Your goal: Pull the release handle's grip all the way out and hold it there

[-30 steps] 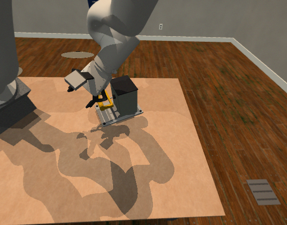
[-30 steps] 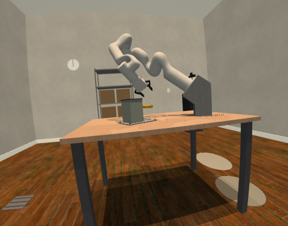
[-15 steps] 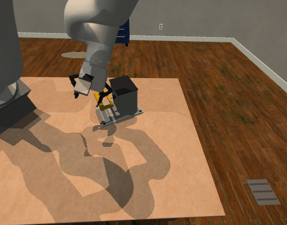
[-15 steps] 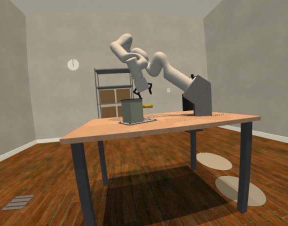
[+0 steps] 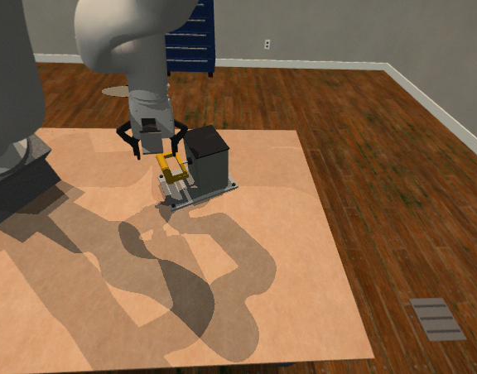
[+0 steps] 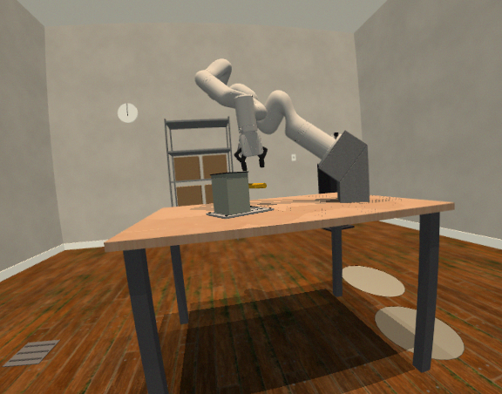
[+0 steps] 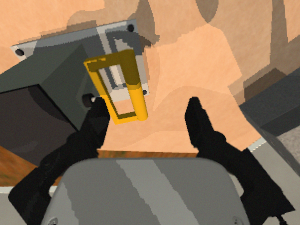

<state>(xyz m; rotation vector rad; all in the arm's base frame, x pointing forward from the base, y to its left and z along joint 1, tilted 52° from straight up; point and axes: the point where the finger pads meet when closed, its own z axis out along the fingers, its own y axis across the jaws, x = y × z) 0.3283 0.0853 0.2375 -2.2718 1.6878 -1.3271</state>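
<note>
From where I stand, the white arm bends down over the wooden counter [image 6: 294, 218] and its claw [image 6: 250, 160] hangs pointing downward in the air, above the yellow release handle's grip [image 5: 172, 167]. The black fingers are spread as wide as they go, with nothing between them. The grip's level bar sticks out in front of the grey housing [image 5: 209, 159], which is bolted through a metal base plate [image 5: 177, 203] to the counter near the far side. Seen from the wrist, one finger sits close beside the housing side of the grip while the other is well apart from it, over bare wood.
</note>
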